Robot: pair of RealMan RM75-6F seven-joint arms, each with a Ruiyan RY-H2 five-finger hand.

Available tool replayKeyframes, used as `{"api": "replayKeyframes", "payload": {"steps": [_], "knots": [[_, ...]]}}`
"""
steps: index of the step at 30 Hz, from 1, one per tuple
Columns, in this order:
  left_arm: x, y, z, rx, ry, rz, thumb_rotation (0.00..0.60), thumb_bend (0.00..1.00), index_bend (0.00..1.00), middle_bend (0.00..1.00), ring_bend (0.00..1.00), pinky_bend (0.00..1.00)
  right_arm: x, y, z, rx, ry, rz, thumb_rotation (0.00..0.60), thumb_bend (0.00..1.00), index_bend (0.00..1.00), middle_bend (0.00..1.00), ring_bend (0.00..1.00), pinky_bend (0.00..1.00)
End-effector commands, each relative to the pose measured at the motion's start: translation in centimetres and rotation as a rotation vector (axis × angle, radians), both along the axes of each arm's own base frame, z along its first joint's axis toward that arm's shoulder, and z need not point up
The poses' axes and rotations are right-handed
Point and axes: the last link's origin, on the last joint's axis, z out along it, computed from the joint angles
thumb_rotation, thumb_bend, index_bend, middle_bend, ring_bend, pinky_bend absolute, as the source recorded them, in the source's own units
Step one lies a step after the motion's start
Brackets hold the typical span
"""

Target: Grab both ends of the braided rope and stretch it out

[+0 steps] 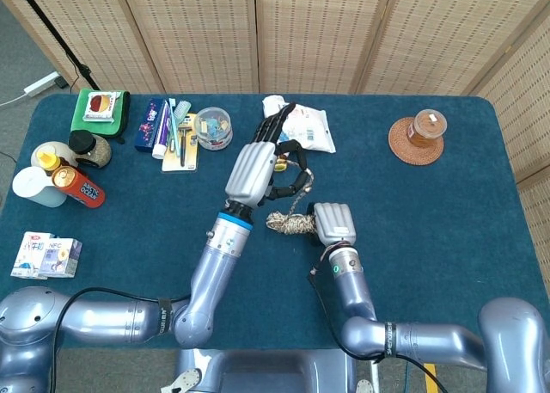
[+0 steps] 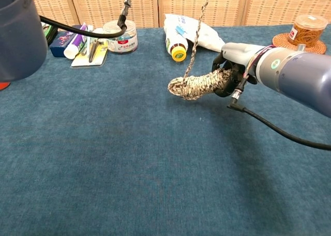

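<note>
The braided rope [image 1: 290, 224] [image 2: 196, 85] is a speckled beige-and-dark bundle held just above the blue table. My right hand [image 1: 333, 223] [image 2: 235, 73] grips one end of the bundle. From the bundle's other end a thin strand [image 2: 195, 34] rises up and out of the chest view. My left hand [image 1: 262, 163] is raised above the table and holds the top of that strand between thumb and fingers. In the chest view only the left arm's forearm shows, at the top left.
Behind the hands lie a white packet [image 1: 301, 126] and a small yellow-capped bottle [image 2: 177, 46]. Toothpaste, a round tub [image 1: 212, 127] and a green case [image 1: 101, 107] sit at the back left. A jar on a woven coaster [image 1: 417, 138] stands back right. Cartons [image 1: 47, 256] lie front left.
</note>
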Motion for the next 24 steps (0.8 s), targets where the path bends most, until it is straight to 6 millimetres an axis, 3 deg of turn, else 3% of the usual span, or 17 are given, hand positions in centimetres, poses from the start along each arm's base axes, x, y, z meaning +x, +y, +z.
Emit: {"api": "replayKeyframes", "payload": {"steps": [1, 14, 24], "knots": [[0.0, 0.3, 0.1, 0.018, 0.005, 0.006, 0.600, 0.37, 0.65, 0.00, 0.00, 0.00, -0.1, 0.2, 0.1, 0.014, 0.001, 0.013, 0.600, 1.00, 0.67, 0.74, 0.58, 0.81], [-1.9, 3.6, 0.3, 0.086, 0.086, 0.067, 0.600, 0.37, 0.65, 0.00, 0.00, 0.00, 0.2, 2.2, 1.7, 0.123, -0.040, 0.099, 0.600, 1.00, 0.67, 0.74, 0.58, 0.81], [-3.3, 4.8, -0.7, 0.092, 0.138, 0.108, 0.600, 0.37, 0.65, 0.00, 0.00, 0.00, 0.9, 3.6, 2.9, 0.253, -0.171, 0.084, 0.600, 1.00, 0.68, 0.74, 0.58, 0.81]]}}
